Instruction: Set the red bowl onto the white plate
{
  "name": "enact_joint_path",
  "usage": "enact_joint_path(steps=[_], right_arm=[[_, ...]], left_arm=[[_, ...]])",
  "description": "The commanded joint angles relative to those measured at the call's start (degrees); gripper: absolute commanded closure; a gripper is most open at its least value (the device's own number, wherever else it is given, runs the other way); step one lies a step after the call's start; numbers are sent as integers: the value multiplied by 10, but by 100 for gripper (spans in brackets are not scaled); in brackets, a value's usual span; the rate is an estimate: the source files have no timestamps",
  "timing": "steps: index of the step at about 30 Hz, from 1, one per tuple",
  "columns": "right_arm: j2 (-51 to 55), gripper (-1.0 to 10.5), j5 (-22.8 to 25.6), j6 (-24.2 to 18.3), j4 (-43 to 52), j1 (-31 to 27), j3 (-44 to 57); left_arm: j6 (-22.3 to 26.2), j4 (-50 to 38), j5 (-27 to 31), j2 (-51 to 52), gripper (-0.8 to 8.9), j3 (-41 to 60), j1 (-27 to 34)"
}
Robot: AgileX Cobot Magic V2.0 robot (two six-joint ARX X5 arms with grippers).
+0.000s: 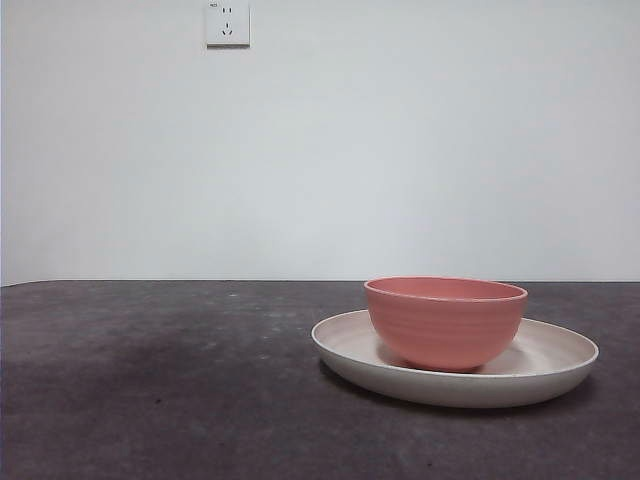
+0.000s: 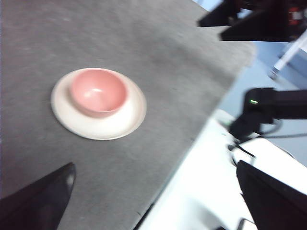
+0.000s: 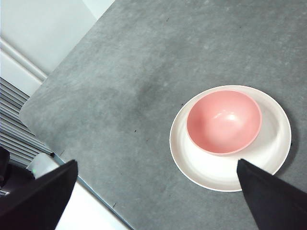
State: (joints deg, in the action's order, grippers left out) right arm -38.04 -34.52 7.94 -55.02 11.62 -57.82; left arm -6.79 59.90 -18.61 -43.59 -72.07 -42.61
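One red bowl (image 1: 446, 322) sits inside white plate (image 1: 560, 362).

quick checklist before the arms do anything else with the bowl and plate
1. red bowl on the white plate: ok.
2. Bowl upright, mouth up: ok.
3. Bowl centred on plate: not ok, it sits off-centre toward one rim, yet fully inside.
4. left gripper open, away from the dishes: ok.
5. right gripper open, holding nothing: ok.
6. Plate flat on the table: ok.
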Motion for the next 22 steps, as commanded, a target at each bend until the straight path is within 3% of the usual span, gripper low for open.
enact_joint_path(steps=[1, 13, 19, 22], right_arm=[[-4, 232, -1, 3, 3, 3, -11], [-4, 232, 0, 4, 14, 3, -11], [-34, 320, 1, 46, -19, 2, -11], [-73, 323, 5, 48, -33, -3, -11]], left_arm=[[-37, -42, 24, 32, 189, 33, -5], [-42, -59, 42, 71, 189, 59, -5], [-42, -58, 42, 71, 189, 59, -5], [-42, -59, 42, 71, 189, 59, -5]])
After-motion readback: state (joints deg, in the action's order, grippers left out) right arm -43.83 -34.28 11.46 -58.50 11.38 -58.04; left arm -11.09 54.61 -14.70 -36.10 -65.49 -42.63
